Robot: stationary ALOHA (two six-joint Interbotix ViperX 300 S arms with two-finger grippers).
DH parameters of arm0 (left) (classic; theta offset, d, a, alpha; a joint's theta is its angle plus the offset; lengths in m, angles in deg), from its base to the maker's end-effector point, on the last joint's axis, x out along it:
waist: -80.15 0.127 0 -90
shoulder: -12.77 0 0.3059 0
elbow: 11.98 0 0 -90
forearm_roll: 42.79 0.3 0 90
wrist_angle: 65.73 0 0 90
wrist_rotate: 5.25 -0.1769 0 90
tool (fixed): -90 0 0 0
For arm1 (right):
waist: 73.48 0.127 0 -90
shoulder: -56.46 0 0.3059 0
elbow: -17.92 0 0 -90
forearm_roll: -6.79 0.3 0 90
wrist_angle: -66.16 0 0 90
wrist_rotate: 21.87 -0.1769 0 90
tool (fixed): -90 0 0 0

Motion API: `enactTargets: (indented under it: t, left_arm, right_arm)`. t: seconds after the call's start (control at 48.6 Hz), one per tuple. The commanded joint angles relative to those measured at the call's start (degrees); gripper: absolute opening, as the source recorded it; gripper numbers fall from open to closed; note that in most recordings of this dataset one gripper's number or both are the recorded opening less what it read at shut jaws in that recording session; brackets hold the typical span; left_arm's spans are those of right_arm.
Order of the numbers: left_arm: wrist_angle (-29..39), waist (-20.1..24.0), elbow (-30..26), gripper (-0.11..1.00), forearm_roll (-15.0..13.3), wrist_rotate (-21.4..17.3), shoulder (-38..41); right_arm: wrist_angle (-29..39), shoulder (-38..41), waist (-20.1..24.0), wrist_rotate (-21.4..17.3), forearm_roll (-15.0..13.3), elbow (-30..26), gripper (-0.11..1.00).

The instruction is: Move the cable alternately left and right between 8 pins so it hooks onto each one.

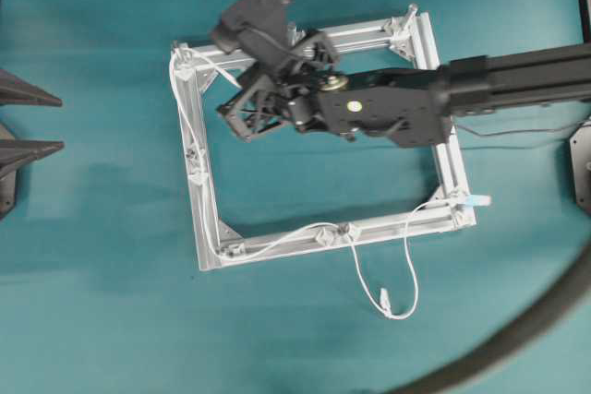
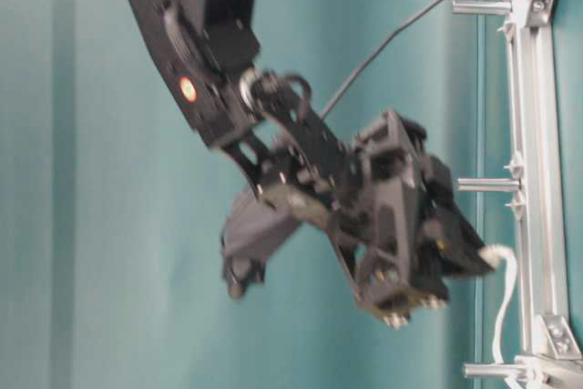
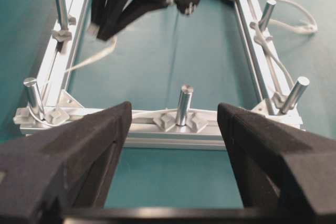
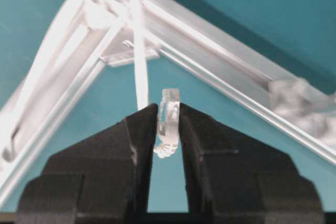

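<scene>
Teal table (image 1: 92,320) carries a square aluminium frame (image 1: 208,228), tilted slightly in the overhead view. Right arm (image 1: 517,80) reaches in from the right edge across the frame's top rail. Thick dark grey hose (image 1: 526,329) curves through the bottom right corner, seen only from overhead.

Only the overhead view gives the whole route of the cable (image 1: 277,244). From the top left corner it runs down the left rail, along the bottom rail, drops off the frame in a loose loop with a small plug (image 1: 386,302) lying on the table, then climbs back to the bottom right corner, where the light blue tip (image 1: 476,199) points right, off the frame. Its long axis follows the rails, so it bends at the corners.

Right wrist view shows the grip best: right gripper (image 4: 168,129) is pinched on the white cable, a strand rising from the jaws up toward the frame corner. Table-level view is blurred; it shows the cable hanging below that gripper beside the rail.

Left wrist view shows the left gripper (image 3: 173,129) spread wide, holding nothing, short of the frame. The upright silvery pins (image 3: 183,104) read best here: cable hooks round their bases.
</scene>
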State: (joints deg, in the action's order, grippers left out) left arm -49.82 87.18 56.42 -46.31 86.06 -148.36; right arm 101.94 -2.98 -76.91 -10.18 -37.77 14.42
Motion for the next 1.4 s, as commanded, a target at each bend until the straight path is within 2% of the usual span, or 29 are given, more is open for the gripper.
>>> enactTargets:
  t: [0.0,0.226,0.432,0.74,0.946,1.028,1.11,1.377]
  left_arm:
    - [-0.53,-0.09,-1.14,0.74,0.09,0.35,0.53]
    - [-0.53,-0.09,-1.14,0.74,0.00,0.35,0.53]
    - [-0.53,0.00,-1.14,0.74,0.09,0.35,0.44]
    - [-0.53,0.00,-1.14,0.74,0.09,0.35,0.53]
    - [-0.53,-0.09,-1.14,0.74,0.09,0.35,0.53]
    - [-0.53,-0.09,-1.14,0.74,0.00,0.35,0.53]
    - [-0.53,0.00,-1.14,0.74,0.00,0.35,0.53]
    - [-0.53,-0.09,-1.14,0.74,0.09,0.35,0.53]
  right_arm:
    - [0.09,-5.19,0.44,-0.26,0.00,2.02,0.16]
    - [1.32,-9.93,0.35,0.00,1.67,8.09,0.16]
    - [5.89,-14.06,0.44,-0.09,3.08,13.80,0.16]
    - [8.09,-19.34,-2.02,0.18,3.34,20.30,0.16]
    - [10.72,-20.57,-4.57,2.37,2.99,22.59,0.16]
    - [14.06,-21.27,-4.83,2.46,1.32,23.29,0.16]
    - [16.26,-22.32,-4.83,2.37,-2.02,24.35,0.16]
    - [18.19,-24.52,-5.54,2.02,-10.90,28.48,0.16]
